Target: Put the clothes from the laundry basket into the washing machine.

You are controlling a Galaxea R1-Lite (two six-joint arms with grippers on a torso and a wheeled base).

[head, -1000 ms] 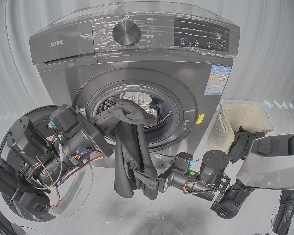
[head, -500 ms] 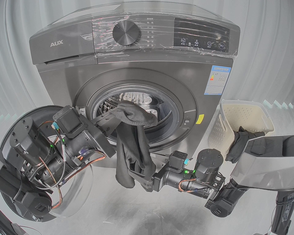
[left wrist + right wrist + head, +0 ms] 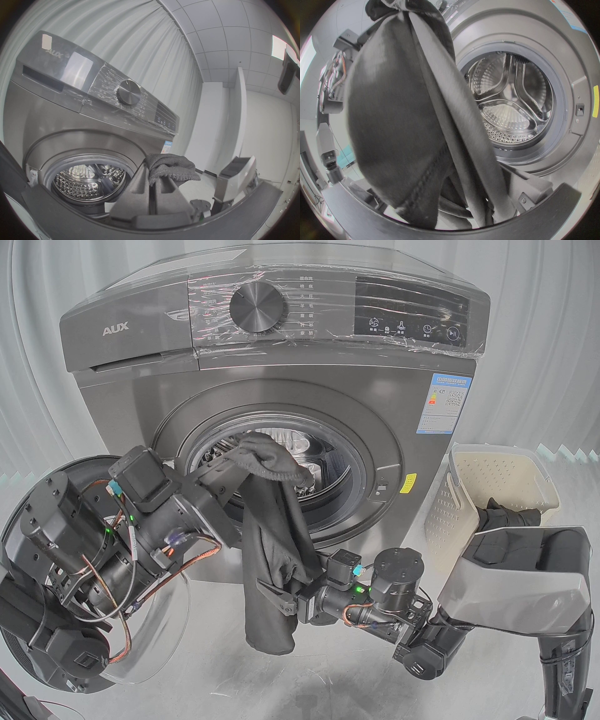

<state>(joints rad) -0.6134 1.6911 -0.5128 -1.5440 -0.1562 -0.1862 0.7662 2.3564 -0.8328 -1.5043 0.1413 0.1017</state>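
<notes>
**LAUNDRY TRANSFER: ONE ITEM IN HAND**

Pinching the top of the dark garment [image 3: 270, 552] in the fully closed left gripper [image 3: 237, 460], just in front of the washing machine [image 3: 375, 396] opening. Hanging straight down from those fingers, outside the drum. Brushing the right gripper [image 3: 275, 597] lower down, jaws standing parted, folds running between them. Lying heaped well right of that gripper, in the laundry basket [image 3: 445, 505]: more dark clothes [image 3: 503, 518].

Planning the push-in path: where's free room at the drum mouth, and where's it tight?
Free: right half of the drum mouth, between the garment and door ring; drum inside is bare. Crowded: mouth's left rim, where the left end effector holds the garment, and below it, by the right end effector.
</notes>
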